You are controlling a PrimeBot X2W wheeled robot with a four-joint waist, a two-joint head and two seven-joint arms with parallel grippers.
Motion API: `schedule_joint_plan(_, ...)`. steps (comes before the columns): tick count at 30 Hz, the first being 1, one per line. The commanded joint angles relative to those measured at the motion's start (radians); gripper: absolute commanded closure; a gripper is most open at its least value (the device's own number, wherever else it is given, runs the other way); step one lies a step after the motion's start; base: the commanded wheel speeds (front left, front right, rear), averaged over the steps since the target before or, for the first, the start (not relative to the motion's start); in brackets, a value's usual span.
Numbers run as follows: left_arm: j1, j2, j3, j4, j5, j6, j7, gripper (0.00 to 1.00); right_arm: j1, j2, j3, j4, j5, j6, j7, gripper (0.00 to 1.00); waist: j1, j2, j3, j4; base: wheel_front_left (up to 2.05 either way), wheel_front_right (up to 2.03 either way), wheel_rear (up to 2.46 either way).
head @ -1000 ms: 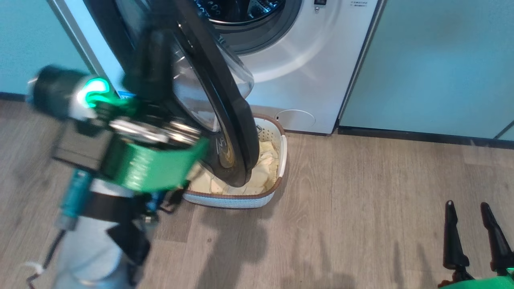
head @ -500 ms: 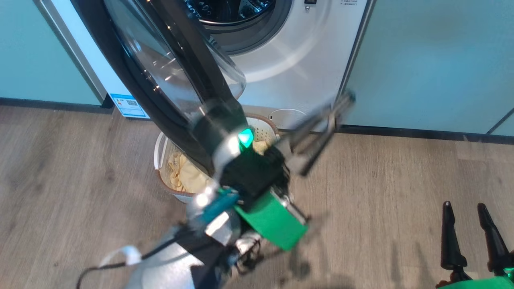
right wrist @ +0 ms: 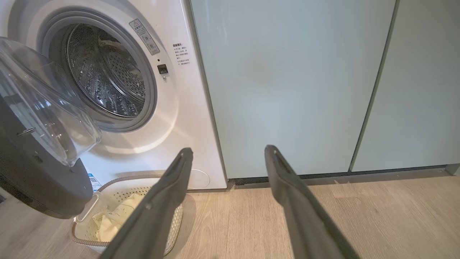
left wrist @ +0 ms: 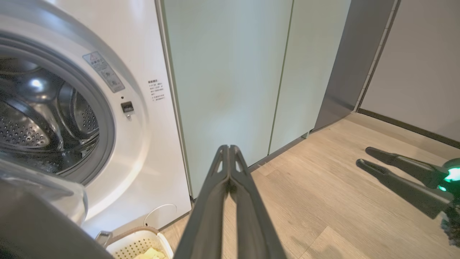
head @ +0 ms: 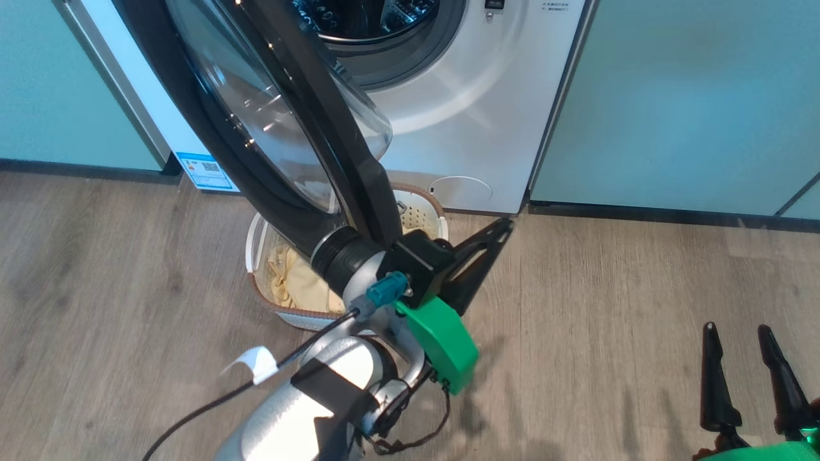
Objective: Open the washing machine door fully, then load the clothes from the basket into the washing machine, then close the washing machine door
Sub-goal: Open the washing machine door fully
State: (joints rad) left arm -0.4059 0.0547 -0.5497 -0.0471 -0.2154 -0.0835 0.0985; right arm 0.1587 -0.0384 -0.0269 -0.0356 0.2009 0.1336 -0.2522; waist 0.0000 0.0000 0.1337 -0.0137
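**Clothes in basket; left arm nearer**

The clothes lay in the basket beneath the open washing machine door. Left end effector, closed and empty, hung just right of it, pointing away; right end effector, open, stood well apart.

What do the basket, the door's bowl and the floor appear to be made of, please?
Basket: likely moulded plastic, matte cream, evenly perforated.
Door's bowl: clear and glossy, glass or plastic; the highlights cannot settle which.
Floor: wood-look planks, low-sheen, with grain and seams; real wood or laminate is unclear.
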Motion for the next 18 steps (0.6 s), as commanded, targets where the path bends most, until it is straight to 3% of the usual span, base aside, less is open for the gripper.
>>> schedule_joint_plan(1, -0.019, 0.012, 0.046, -0.023, -0.005, 0.007, 0.006, 1.0, -0.023, -0.012, 0.024, -0.025, 0.0, -0.003, -0.01, 0.0, 0.0, 0.0, -0.001, -0.001, 0.0, 0.0, 0.0)
schedule_joint_plan(18, -0.076, 0.028, 0.134, 0.128, -0.032, 0.061, -0.035, 1.0, -0.029, -0.012, 0.022, -0.024, -0.006, -0.003, -0.01, 0.0, 0.0, 0.0, 0.004, -0.007, 0.0, 0.0, 0.0)
